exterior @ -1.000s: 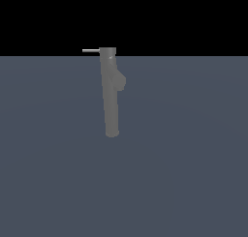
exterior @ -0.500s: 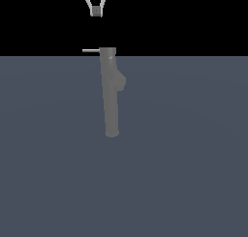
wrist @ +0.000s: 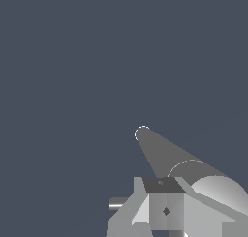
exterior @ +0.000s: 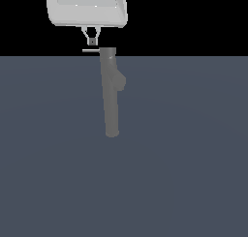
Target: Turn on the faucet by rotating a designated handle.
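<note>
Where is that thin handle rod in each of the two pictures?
Exterior view: the handle juts from the faucet top toward the exterior view's left, just under the gripper.
Wrist view: only a short stub of the handle shows beside the gripper.
Shared landmark: the faucet column.

A: How does the faucet (exterior: 110, 93) look?

B: It is a tall, plain grey column. It stands on the dark floor (exterior: 184, 173) and leans slightly. A short thick spout comes out of its upper side, toward the exterior view's right.

A: And the handle (exterior: 90, 51)?

B: A thin, light silver rod. It sticks out level from the top of the faucet, toward the exterior view's left, opposite to the spout. In the wrist view only a short end of it (wrist: 118, 203) shows beside the faucet (wrist: 162, 154).
</note>
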